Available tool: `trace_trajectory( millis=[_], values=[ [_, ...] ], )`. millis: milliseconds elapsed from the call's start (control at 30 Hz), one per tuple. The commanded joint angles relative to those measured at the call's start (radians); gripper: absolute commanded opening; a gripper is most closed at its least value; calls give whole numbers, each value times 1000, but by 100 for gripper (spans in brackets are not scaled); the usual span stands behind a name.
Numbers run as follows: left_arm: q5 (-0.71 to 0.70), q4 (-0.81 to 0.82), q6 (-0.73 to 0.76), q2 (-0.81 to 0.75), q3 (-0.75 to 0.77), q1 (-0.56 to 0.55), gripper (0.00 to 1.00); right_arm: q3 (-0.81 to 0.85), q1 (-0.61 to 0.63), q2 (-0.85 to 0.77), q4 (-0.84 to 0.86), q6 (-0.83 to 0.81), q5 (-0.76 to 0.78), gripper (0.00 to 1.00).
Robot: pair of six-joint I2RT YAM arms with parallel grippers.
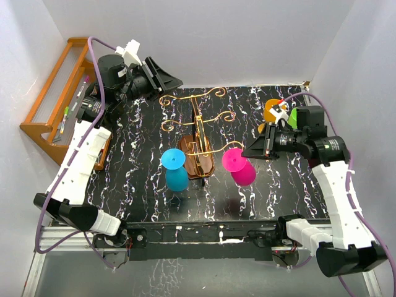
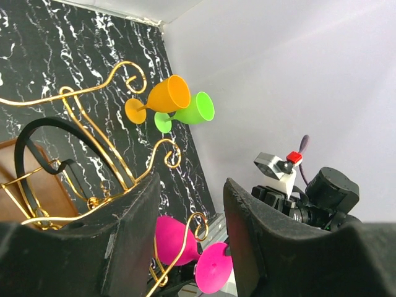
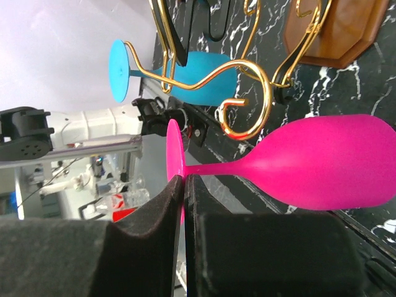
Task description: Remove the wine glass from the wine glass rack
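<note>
The wine glass rack (image 1: 199,162), with a brown octagonal base and gold wire arms, stands mid-table. A pink wine glass (image 1: 238,166) hangs upside down at the rack's right arm end, and a blue wine glass (image 1: 175,170) hangs on its left arm. My right gripper (image 1: 253,150) is shut on the pink glass's foot. In the right wrist view the fingers (image 3: 185,179) pinch the foot's rim (image 3: 174,148), and the stem lies just below the gold wire curl (image 3: 247,117); I cannot tell if they touch. My left gripper (image 1: 164,77) is open and empty, raised behind the rack (image 2: 93,124).
An orange glass (image 1: 274,110) and a green glass (image 1: 291,116) stand at the back right, behind the right arm. An orange-brown slatted shelf (image 1: 55,99) with pens stands against the left wall. White walls enclose the table.
</note>
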Motion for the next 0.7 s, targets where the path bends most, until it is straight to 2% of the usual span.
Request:
trace_trajectory(
  millis=[0,267,467,567,667],
  values=[
    [46,35,-5,1,66,-1,43,125,4,-78,-94,-15,143,8],
    [67,55,-22,17,76,-1,43,260,5,-101,-140,36,284,8],
    [79,62,-31,11,82,-1,43,416,5,-42,-154,-14,437,8],
    [86,67,-40,3,79,-1,43,503,3,6,-115,-70,483,8],
    [116,90,-74,2,78,-1,43,541,5,84,-31,-103,445,8]
  ],
)
